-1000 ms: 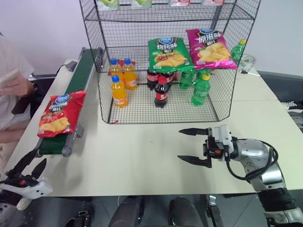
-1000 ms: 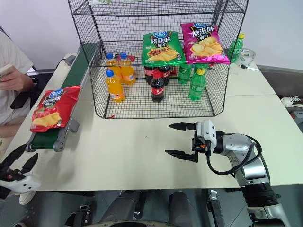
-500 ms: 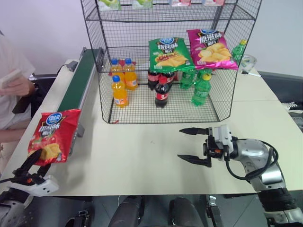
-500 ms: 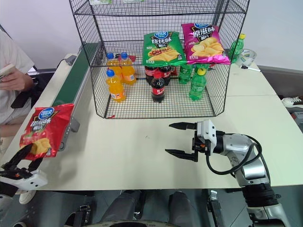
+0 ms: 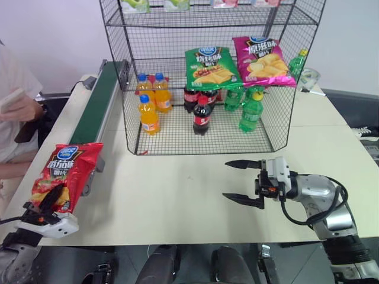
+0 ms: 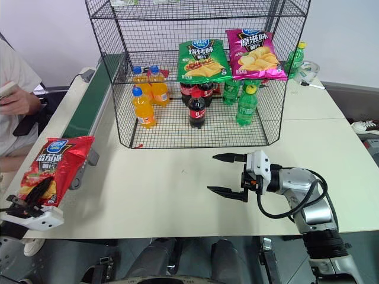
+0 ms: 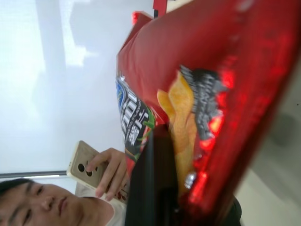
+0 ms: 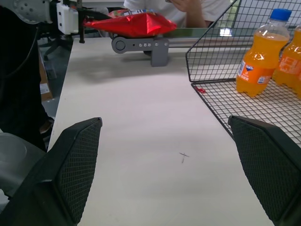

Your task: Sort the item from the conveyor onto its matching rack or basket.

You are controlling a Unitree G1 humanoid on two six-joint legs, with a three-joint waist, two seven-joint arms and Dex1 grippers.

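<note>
The red chip bag (image 5: pixel 65 176) is gripped at its lower edge by the left end effector (image 5: pixel 46 205), whose black fingers are closed on it. The bag is held roughly flat over the near end of the conveyor (image 5: pixel 95 108), at the desk's (image 5: pixel 177 189) near left corner, with its blue logo uppermost and its top edge well past the belt's end roller, over the belt. Whether the bag touches the conveyor frame cannot be made out from the head views. In the left wrist view one black finger (image 7: pixel 153 183) is seen pressed against the bag's face, across the pictured chips.

The right end effector (image 5: pixel 243 183) is held level above the desk in front of the rack (image 5: pixel 207 83), well apart from the bag, its two fingers spread wide with nothing between them.

On the rack's lowest tier, orange drink bottles (image 5: pixel 149 113), cola bottles (image 5: pixel 202 115) and green bottles (image 5: pixel 251 111) are stood. A green chip bag (image 5: pixel 211 67) and a pink chip bag (image 5: pixel 263 61) are laid on the tier above.

A person's hand (image 5: pixel 21 107) holding a phone is seen beyond the conveyor, at the left.
</note>
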